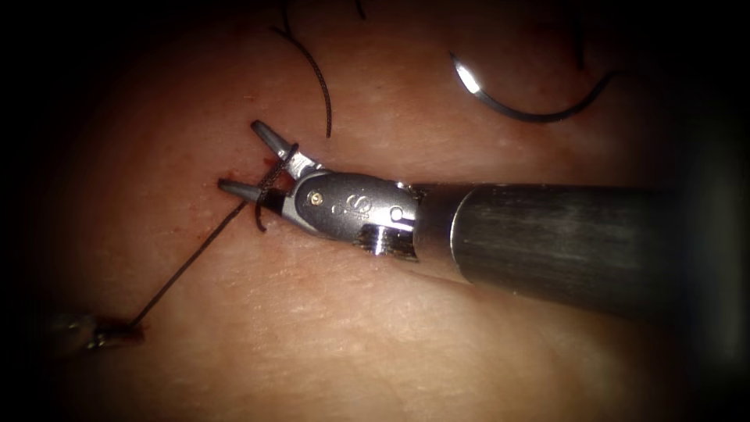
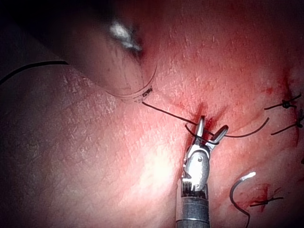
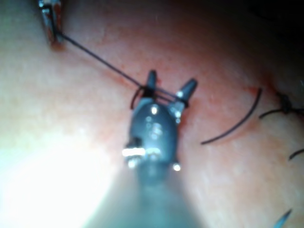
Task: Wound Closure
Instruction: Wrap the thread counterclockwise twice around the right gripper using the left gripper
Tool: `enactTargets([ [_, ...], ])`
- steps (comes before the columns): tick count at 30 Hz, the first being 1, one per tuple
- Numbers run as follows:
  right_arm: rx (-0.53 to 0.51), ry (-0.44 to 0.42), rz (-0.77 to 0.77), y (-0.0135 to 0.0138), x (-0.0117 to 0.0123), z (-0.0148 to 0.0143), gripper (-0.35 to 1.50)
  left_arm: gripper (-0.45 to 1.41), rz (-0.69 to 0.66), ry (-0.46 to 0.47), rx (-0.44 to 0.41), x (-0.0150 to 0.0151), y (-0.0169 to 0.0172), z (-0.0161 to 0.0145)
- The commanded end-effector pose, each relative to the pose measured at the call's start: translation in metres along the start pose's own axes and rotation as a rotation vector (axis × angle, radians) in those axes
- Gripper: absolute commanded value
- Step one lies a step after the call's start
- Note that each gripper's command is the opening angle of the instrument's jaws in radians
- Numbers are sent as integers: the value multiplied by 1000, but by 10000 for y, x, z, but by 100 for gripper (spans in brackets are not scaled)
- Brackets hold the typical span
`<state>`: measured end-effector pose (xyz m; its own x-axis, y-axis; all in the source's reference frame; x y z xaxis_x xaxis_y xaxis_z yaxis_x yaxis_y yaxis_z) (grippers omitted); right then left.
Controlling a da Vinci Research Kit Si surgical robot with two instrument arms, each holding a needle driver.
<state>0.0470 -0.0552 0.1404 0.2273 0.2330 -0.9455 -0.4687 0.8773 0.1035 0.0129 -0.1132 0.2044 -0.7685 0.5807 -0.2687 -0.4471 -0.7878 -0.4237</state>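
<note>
My right tool [image 1: 240, 156] comes in from the right and stands open over the cut [image 1: 234, 173], clamping nothing. Dark thread [image 1: 187, 262] is looped around both of its jaws. From the loop the thread runs taut down to the left, where my left tool [image 1: 98, 334] is shut on it. The right tool [image 2: 213, 124] and its loop also show in the left wrist view; in the right wrist view the right tool [image 3: 172, 78] and the left tool [image 3: 51, 23] show. The curved needle [image 1: 519, 108] lies free on the tissue right of the cut, held by neither tool.
A loose curved thread end [image 1: 316, 82] lies on the tissue above the right tool. Several tied stitches [image 2: 286, 103] with short tails sit further along the cut. Red fluid stains the tissue [image 1: 351, 328] around the cut.
</note>
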Motion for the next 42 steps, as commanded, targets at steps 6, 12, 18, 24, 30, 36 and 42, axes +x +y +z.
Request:
enactTargets([
  [6, -23, -37, -8, -7, -10, 10, 110, -45, 59, 36, -8, 30, 16, -14],
  [12, -28, -44, 24, -10, -6, 12, 131, -45, 112, 65, -15, 60, 0, -32],
  [18, 4, -50, 26, -18, -4, 17, 133, -45, 151, 89, 14, 88, -27, -55],
  [24, 33, -60, 22, -27, -9, 21, 133, -45, 172, 124, 44, 120, -56, -74],
  [30, 63, -54, 22, -32, -13, 22, 131, -45, 197, 142, 39, 159, -82, -75],
  [36, 74, -49, 22, -33, -12, 21, 130, -45, 213, 151, 29, 188, -110, -48],
  [42, 92, -40, 22, -37, -9, 20, 128, -45, 229, 161, 29, 209, -138, -22],
])
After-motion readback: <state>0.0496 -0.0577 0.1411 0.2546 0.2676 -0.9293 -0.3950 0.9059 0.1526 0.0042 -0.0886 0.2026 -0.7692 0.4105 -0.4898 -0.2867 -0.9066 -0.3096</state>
